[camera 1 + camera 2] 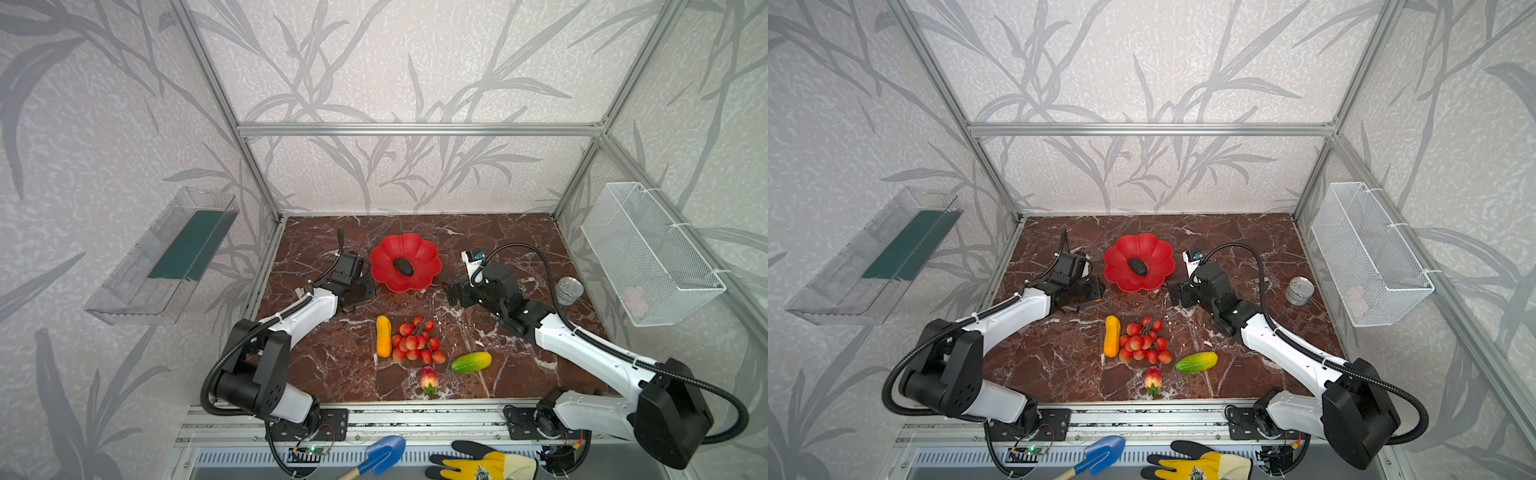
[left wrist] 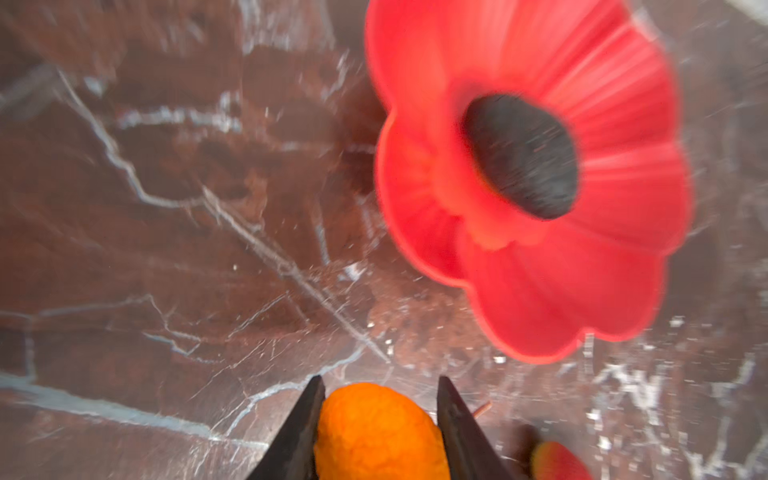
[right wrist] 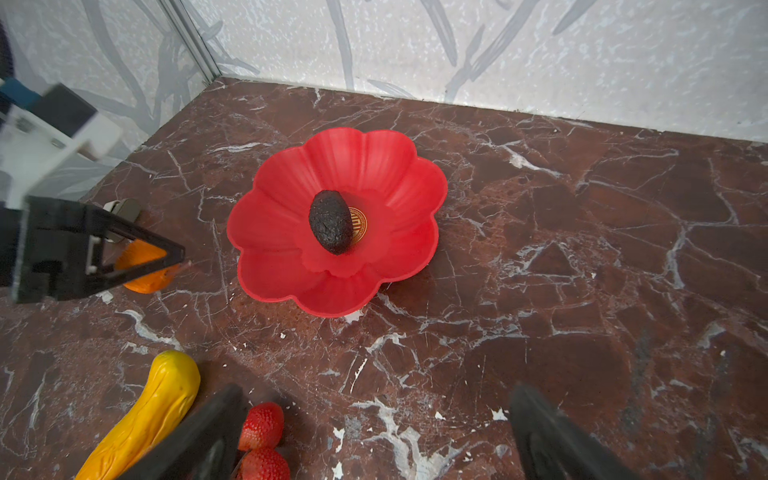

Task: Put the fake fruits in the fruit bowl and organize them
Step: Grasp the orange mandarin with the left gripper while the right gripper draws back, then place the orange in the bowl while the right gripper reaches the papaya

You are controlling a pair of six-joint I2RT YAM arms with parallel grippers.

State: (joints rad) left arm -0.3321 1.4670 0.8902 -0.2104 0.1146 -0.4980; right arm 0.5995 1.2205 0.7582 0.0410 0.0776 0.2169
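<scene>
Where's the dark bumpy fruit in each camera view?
A top view: dark bumpy fruit in the red bowl, back centre.
A top view: dark bumpy fruit, same spot.
Left wrist: fruit, blurred, in the bowl, past the orange ball.
Right wrist: fruit mid-bowl, overlapping the gold emblem.
Shared landmark: the red bowl.

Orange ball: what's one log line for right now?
left fingers: gripping orange ball | fruit bowl: dark oval inside | right fingers: open, empty

Smooth red plastic fruit bowl with ribbed petals; matt, rough dark oval; pebbled orange ball; glossy, white-veined marble-look tabletop; white wire-mesh basket; shiny metal can.
</scene>
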